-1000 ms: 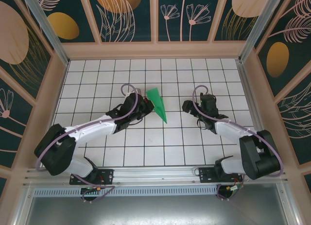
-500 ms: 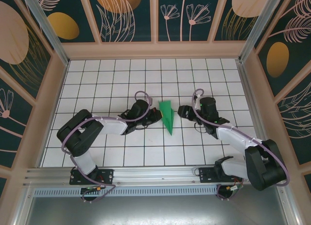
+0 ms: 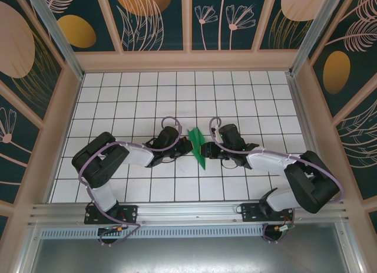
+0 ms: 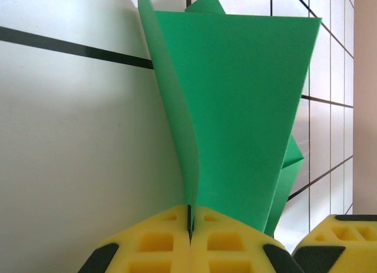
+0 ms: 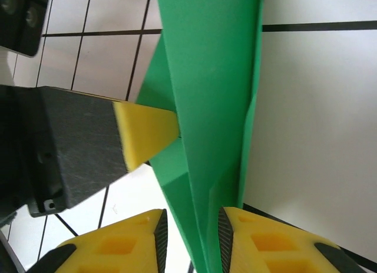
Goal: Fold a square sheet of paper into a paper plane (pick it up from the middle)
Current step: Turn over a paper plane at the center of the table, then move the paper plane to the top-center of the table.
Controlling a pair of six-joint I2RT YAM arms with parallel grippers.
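The paper plane (image 3: pixel 198 147) looks largely folded. The left gripper (image 4: pixel 190 224) pinches its ridge, while the right gripper (image 5: pixel 192 226) straddles it, not yet clamped. Probably only finishing remains.

The left arm (image 3: pixel 126 152) bends sharply at its elbow, and its forearm runs low and level toward the left side of the paper plane (image 3: pixel 197 148). The left claw (image 3: pixel 186 145) has its 2 yellow pads (image 4: pixel 153 243) pressed flat together on the plane's near edge. The right arm (image 3: pixel 277 162) mirrors this pose from the plane's right side. The right claw (image 3: pixel 208 149) straddles the plane's folded ridge with its 2 fingers (image 5: pixel 265 243) apart. One finger is against the paper, and the other stands just off it.
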